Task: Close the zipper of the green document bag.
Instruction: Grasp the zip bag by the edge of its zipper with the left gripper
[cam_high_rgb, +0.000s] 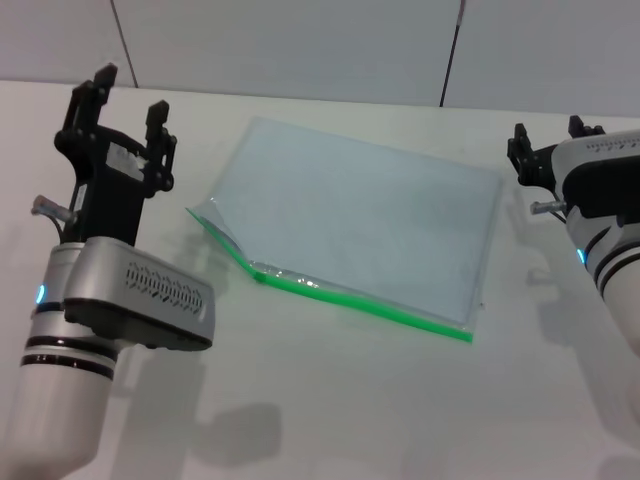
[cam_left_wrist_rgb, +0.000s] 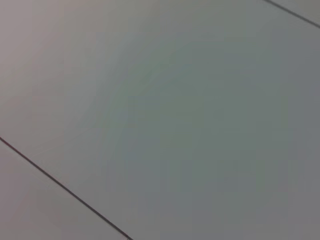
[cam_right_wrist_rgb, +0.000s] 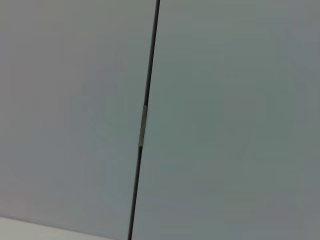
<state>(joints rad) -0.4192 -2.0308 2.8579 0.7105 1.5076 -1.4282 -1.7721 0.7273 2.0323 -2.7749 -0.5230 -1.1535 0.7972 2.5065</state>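
Observation:
The green document bag (cam_high_rgb: 370, 220) lies flat mid-table in the head view, a pale translucent pouch turned at a slant. Its zipper (cam_high_rgb: 380, 308) is the bright green strip along the near long edge. At the left end of that edge the two layers gape apart, and a small clear piece, perhaps the slider (cam_high_rgb: 265, 272), sits where the gap ends. My left gripper (cam_high_rgb: 132, 88) is raised to the left of the bag, open and empty, fingers pointing away. To the right of the bag my right gripper (cam_high_rgb: 548, 125) is also raised, open and empty. Neither touches the bag.
The white table (cam_high_rgb: 350, 420) carries only the bag. Grey wall panels with dark seams (cam_high_rgb: 452, 50) stand behind it. Both wrist views show those panels, with a seam (cam_right_wrist_rgb: 145, 120) and a seam (cam_left_wrist_rgb: 60, 184) across them.

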